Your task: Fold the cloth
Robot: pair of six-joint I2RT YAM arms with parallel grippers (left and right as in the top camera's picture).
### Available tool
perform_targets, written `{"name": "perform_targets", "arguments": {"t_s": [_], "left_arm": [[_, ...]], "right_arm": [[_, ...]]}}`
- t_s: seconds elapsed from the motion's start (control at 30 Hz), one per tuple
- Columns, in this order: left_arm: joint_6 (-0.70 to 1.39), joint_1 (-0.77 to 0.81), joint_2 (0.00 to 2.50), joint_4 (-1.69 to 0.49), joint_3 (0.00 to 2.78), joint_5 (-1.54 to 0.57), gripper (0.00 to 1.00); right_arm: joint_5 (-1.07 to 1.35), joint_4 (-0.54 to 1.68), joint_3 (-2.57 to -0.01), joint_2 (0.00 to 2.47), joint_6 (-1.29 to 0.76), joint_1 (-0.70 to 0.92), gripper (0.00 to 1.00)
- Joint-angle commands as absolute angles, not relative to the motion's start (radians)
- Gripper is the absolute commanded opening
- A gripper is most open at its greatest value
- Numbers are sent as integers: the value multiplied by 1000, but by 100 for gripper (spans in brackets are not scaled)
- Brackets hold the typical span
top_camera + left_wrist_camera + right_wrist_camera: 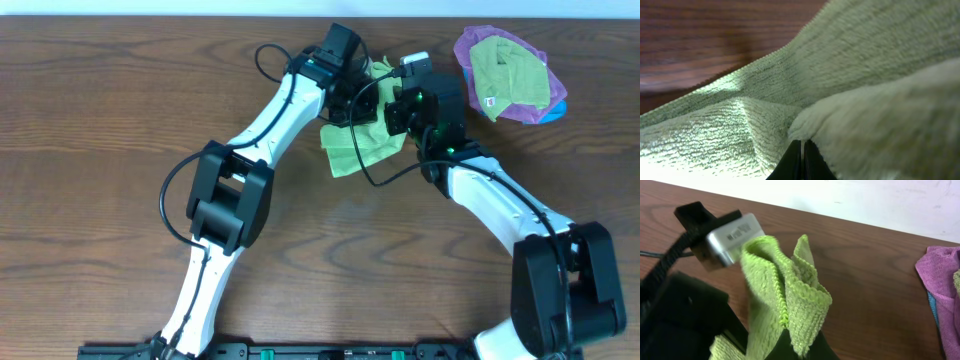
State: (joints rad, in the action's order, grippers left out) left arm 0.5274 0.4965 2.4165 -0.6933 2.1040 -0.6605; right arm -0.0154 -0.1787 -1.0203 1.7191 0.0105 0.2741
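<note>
A light green cloth (357,146) is held partly raised above the wooden table at upper middle, partly under both arms. My left gripper (352,72) is at its left side; in the left wrist view the black fingers (802,150) are pressed together on a fold of the green cloth (865,80). My right gripper (392,108) is at the cloth's right side; in the right wrist view the fingers (797,347) pinch a raised bunch of the green cloth (785,287), which stands up above them.
A pile of cloths (510,75), green on purple on blue, sits at the back right and shows in the right wrist view (940,280). The left arm's wrist camera (732,235) is close beside the raised cloth. A white wall (865,200) runs behind the table.
</note>
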Motion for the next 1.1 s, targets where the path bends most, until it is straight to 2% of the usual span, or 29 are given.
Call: {"name": "perform_targets", "arguments": {"t_s": [0.0, 0.23, 0.6, 1.07], "left_arm": [[537, 510, 2433, -680, 2103, -637, 6], [516, 485, 2433, -690, 2103, -596, 6], [444, 364, 2427, -752, 2103, -657, 6], [441, 294, 2402, -752, 2108, -670, 6]], "right_arm": [[-21, -177, -1031, 1713, -3, 261, 1], [35, -107, -1031, 1713, -2, 262, 1], [113, -63, -1030, 1713, 2, 273, 1], [117, -2, -1030, 1745, 62, 400, 1]]}}
